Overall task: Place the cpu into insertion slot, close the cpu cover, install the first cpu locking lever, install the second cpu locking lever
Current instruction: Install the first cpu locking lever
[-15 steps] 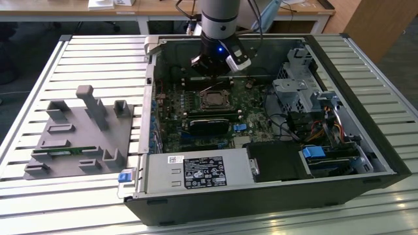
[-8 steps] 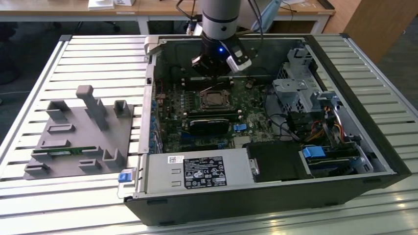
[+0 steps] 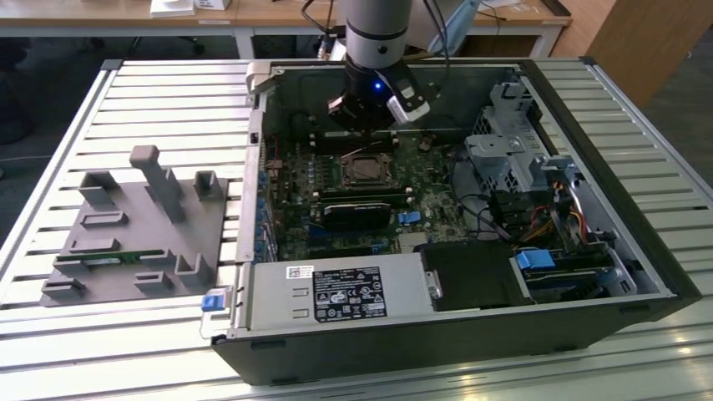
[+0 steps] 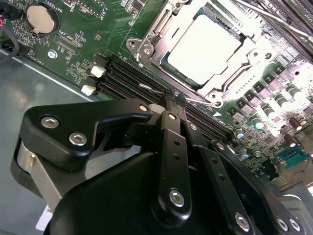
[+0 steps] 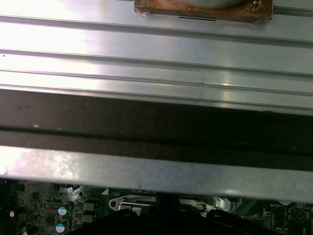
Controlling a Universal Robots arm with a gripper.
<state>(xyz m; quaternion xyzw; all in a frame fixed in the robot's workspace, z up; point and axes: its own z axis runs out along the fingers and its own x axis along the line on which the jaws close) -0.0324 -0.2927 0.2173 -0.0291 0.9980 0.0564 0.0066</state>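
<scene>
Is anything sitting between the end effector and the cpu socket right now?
Nothing visible does. In the second wrist view the end effector sits just beside the cpu cover, which lies closed over the cpu, with bare memory slots beneath its tips.

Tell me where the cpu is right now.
In the second wrist view the cpu sits in the insertion slot under the cpu cover, just beyond the claw tips.

My arm (image 3: 376,33) comes straight down from above, wrist vertical, with the gripper (image 3: 363,125) hanging low at its end. In the second wrist view the black fingers (image 4: 172,147) look pressed together, tips meeting at a narrow point.
</scene>
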